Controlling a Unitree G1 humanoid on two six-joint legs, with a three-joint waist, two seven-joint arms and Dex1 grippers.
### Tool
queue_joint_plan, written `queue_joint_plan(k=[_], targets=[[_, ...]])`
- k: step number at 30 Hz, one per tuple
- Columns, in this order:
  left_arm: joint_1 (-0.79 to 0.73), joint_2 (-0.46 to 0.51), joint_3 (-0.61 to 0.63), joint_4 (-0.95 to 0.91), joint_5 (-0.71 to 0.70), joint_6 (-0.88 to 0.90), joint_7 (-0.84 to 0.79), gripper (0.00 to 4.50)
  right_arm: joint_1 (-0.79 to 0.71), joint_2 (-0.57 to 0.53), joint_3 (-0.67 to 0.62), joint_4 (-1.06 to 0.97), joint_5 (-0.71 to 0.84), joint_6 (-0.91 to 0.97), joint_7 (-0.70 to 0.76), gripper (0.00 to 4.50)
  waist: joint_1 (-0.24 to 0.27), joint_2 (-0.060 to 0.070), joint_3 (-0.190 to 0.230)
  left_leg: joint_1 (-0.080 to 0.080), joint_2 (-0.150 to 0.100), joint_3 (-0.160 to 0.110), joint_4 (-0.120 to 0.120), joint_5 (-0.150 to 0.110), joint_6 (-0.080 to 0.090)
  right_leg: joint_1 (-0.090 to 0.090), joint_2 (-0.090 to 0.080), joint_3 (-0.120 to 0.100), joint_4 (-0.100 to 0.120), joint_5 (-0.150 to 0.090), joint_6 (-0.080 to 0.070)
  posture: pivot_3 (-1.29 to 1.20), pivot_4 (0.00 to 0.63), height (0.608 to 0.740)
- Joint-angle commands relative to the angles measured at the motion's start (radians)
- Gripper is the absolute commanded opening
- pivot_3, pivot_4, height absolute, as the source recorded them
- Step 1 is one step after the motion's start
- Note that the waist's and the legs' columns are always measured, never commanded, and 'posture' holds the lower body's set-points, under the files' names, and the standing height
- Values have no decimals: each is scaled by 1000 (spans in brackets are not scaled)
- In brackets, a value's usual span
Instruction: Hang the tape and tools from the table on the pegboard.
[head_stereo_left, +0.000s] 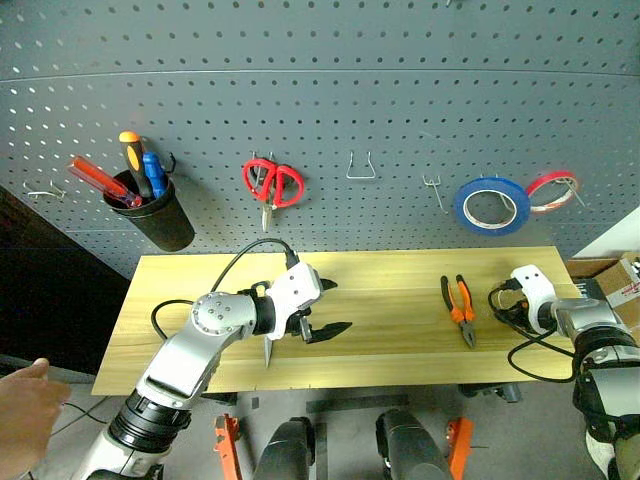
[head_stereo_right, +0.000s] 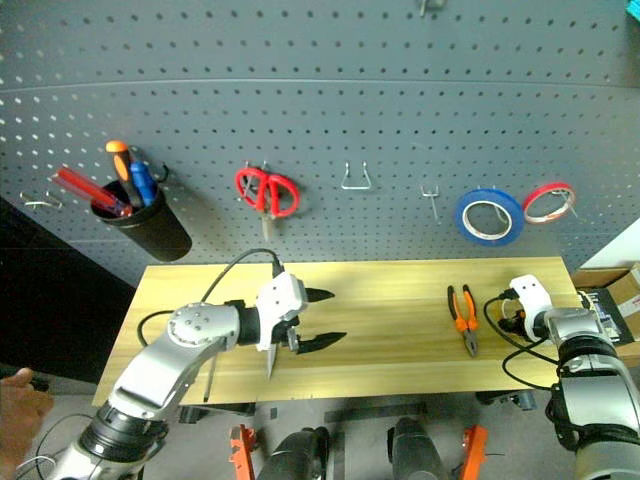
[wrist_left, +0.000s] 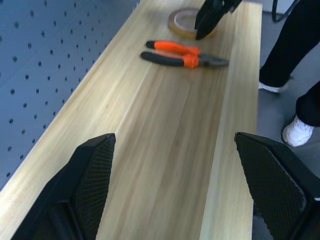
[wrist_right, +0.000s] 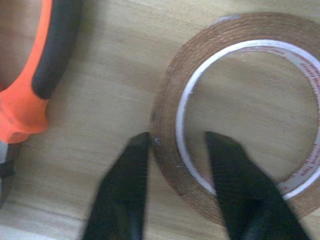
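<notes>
Workshop tool wall and bench

A dark grey pegboard (head_stereo_left: 330, 90) with metal hooks carries red-handled scissors (head_stereo_left: 272, 184), blue (head_stereo_left: 491, 206) and red tape rings (head_stereo_left: 552, 190) and a black cup of screwdrivers (head_stereo_left: 152, 210); below it stands a light wooden workbench (head_stereo_left: 390, 310) with orange-handled pliers (head_stereo_left: 459, 308) lying on it, and cardboard boxes (head_stereo_left: 618, 280) sit beside the bench's right end

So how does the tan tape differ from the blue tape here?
The tan tape lies flat on the table, the right claw open astride its wall; the blue tape hangs upright on a pegboard hook. Tan tape is brown, blue tape bright blue. Both are rings with white cores.
</notes>
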Motion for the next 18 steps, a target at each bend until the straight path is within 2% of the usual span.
queue_joint_plan(k=[1, 5, 9, 12, 14, 16, 18], targets=[[0, 3, 26, -53, -53, 5, -25, 4052, 20, 11, 6, -3, -14, -3, -4, 468, 0, 0, 0, 0, 0, 0, 0, 0, 0, 0, 0, 0, 0, 0, 0, -37, 270, 740], [-16, -5, 31, -54, -71, -2, -28, 4052, 76, -10, -9, -118, -1, -2, 4, 435, -1, 0, 0, 0, 0, -1, 1, 0, 0, 0, 0, -1, 1, 0, 0, -48, 258, 740], [-25, -21, 61, -58, -107, -10, -24, 4052, 308, -96, -118, -621, 85, 143, 31, 435, 8, 3, 0, -3, 0, -1, 0, 0, 0, -2, 0, -1, 1, 0, 0, -63, 253, 740], [-19, -36, 89, -76, -148, -19, -30, 4052, 492, -106, -261, -993, 163, 258, -13, 435, 19, 6, -1, -15, 0, -1, 3, 0, -1, -14, -1, -1, 4, 0, 1, -68, 252, 740], [-15, -45, 118, -87, -197, 6, -28, 4052, 665, -47, -385, -1325, 226, 362, -55, 435, 22, 6, -1, -15, 0, -1, 2, 0, -1, -15, -1, 0, 3, 0, 1, -77, 253, 740], [-9, -47, 137, -89, -224, 20, -21, 4052, 807, 50, -448, -1616, 268, 440, -130, 435, 24, 6, -1, -15, 1, -4, 1, 0, -1, -14, -1, -2, 3, 0, 1, -99, 253, 740], [-6, -47, 148, -85, -224, 5, -15, 4052, 906, 147, -393, -1826, 236, 434, -226, 435, 23, 6, -1, -14, 3, -5, 1, -1, -3, -14, 0, -2, 3, 0, 0, -110, 255, 740]])
